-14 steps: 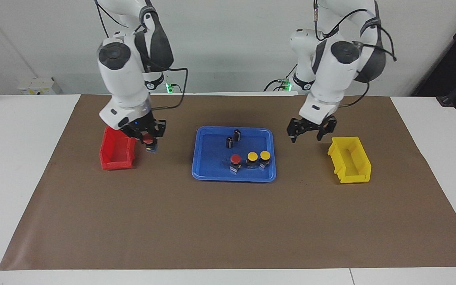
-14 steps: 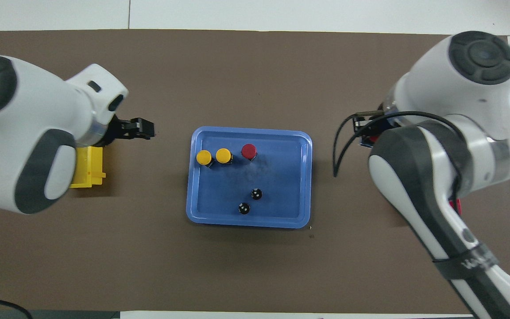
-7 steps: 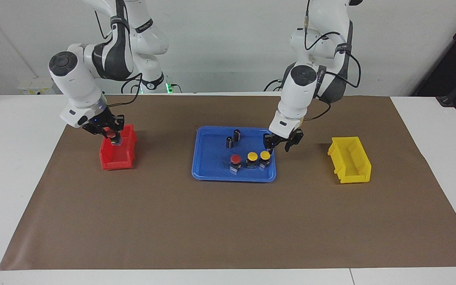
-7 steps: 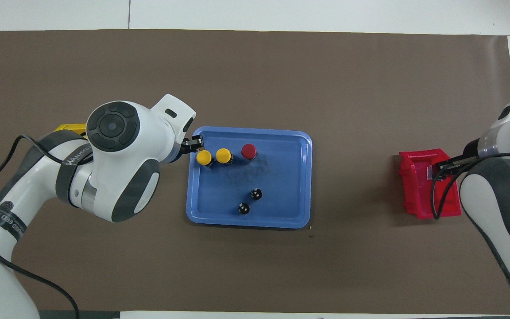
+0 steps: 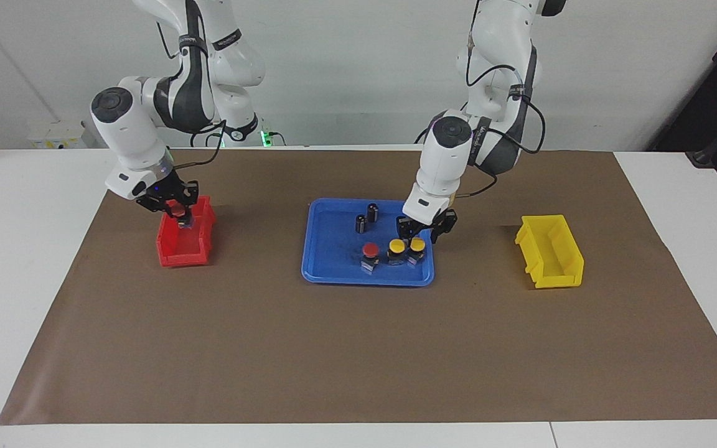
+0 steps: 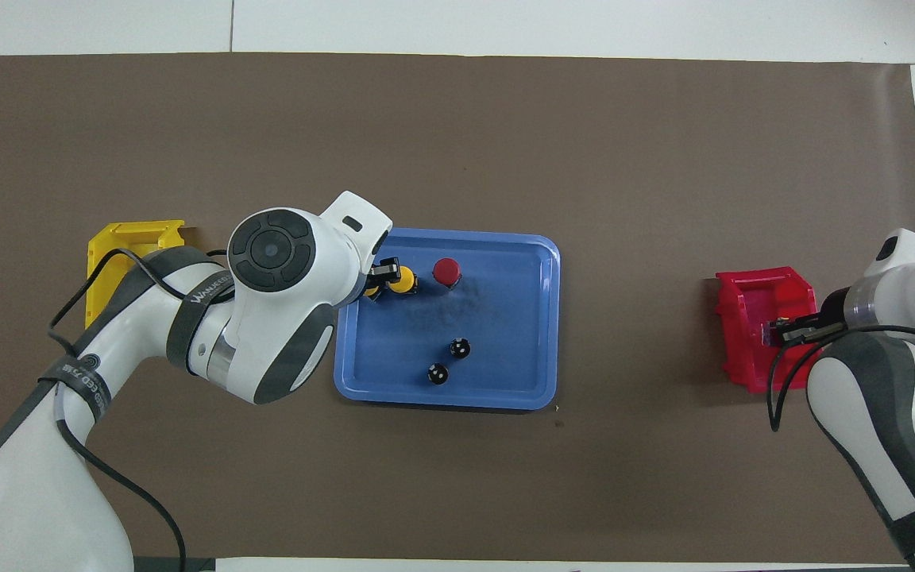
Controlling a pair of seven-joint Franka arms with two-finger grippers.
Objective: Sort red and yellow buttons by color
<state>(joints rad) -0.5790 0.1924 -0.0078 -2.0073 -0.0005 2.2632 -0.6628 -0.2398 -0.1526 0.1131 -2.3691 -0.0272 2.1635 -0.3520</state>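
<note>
Tools first. I read the right tool (image 5: 175, 208) as gripping a red button (image 5: 179, 211) over the red bin (image 5: 184, 246), which sits toward the right arm's end of the surface; release is not yet made. My left tool (image 5: 419, 229), fingers spread, hangs directly over the two yellow buttons (image 5: 407, 246) in the blue tray (image 5: 333, 274) at mid-surface. The second red button (image 5: 370, 251) stands beside them; two dark cylinders (image 5: 366, 218) lie nearer the robots. The yellow bin (image 5: 551, 252), toward the left arm's end, shows no buttons. By my judgement, nothing is sorted yet: one red is nearly delivered, three buttons remain.
</note>
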